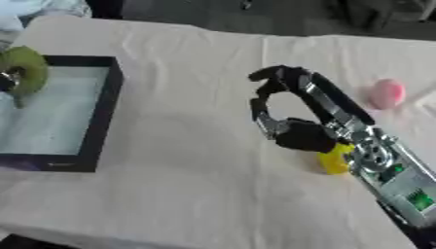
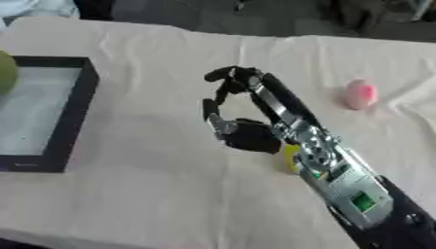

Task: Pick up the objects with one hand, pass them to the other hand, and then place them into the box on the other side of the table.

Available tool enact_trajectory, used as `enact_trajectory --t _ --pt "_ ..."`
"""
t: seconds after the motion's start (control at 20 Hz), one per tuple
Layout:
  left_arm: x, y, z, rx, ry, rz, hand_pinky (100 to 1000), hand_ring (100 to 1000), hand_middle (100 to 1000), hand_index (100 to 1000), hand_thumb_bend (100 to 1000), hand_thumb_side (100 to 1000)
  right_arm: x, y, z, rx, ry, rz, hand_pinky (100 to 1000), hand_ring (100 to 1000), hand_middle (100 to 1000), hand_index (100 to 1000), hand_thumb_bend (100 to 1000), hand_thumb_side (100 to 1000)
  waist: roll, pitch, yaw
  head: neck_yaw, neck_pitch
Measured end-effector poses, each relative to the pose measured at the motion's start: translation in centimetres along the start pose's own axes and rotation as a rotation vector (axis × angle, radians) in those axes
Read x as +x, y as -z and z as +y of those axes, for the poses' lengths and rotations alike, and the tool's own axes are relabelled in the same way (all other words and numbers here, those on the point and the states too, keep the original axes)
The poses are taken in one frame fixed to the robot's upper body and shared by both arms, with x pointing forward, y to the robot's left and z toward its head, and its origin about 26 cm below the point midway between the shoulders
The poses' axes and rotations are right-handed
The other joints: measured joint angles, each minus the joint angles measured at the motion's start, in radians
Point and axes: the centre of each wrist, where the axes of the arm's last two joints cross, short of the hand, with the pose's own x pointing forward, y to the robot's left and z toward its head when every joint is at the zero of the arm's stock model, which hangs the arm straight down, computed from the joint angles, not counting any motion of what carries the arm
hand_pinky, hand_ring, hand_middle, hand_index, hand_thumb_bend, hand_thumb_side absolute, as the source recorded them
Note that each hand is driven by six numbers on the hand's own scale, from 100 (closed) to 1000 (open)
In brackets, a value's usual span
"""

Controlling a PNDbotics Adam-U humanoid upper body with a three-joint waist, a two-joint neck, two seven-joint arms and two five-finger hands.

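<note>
At the far left edge, a round green object (image 1: 24,68) hangs over the rim of the black-walled box (image 1: 104,112). A small dark and silver part of my left hand (image 1: 7,79) shows against it and appears to hold it. The rest of that hand is out of view. My right hand (image 1: 299,135) hovers over the middle of the table. Its fingers (image 1: 274,74) are curved in a loose arc above the thumb with only cloth showing between them. A yellow object (image 1: 334,159) lies under its wrist, partly hidden. A pink object (image 1: 387,93) lies on the cloth to the right.
A cream cloth (image 1: 187,170) covers the table, with folds near the right edge. The box has a pale floor (image 1: 51,116). Dark floor and furniture lie beyond the far edge.
</note>
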Motion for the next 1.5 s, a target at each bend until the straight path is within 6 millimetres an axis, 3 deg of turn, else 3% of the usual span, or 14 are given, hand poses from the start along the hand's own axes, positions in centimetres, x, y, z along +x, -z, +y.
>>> enact_trajectory --t 0.45,0.7,0.95,1.2,1.5 --pt "0.0 0.1 0.1 0.013 0.015 -0.004 760 774 758 864 419 513 -0.1 -0.1 -0.3 -0.008 -0.007 0.005 813 731 511 798 100 365 0.0 0.0 -0.003 -0.034 0.003" --pt "0.3 0.0 0.0 0.019 0.011 -0.012 737 754 738 836 290 457 -0.2 -0.3 -0.5 -0.009 -0.016 0.012 814 732 513 799 100 363 0.0 0.0 -0.007 -0.059 0.006" --pt "1.3 -0.6 0.3 0.067 -0.028 -0.056 719 739 724 818 255 514 -0.7 -0.8 -1.4 -0.007 -0.049 0.044 824 750 548 818 100 388 -0.002 -0.002 -0.011 -0.086 0.014" --pt "1.7 -1.0 0.4 0.089 -0.063 -0.077 719 739 723 816 251 533 -0.7 -1.9 -3.5 0.044 -0.131 0.128 840 785 641 855 133 435 -0.009 -0.005 -0.022 -0.094 0.016" --pt "1.6 -1.0 0.2 0.091 -0.072 -0.07 720 739 721 813 253 552 0.8 -3.7 -6.8 0.166 -0.238 0.245 851 806 708 875 205 445 -0.014 -0.006 -0.027 -0.094 0.016"
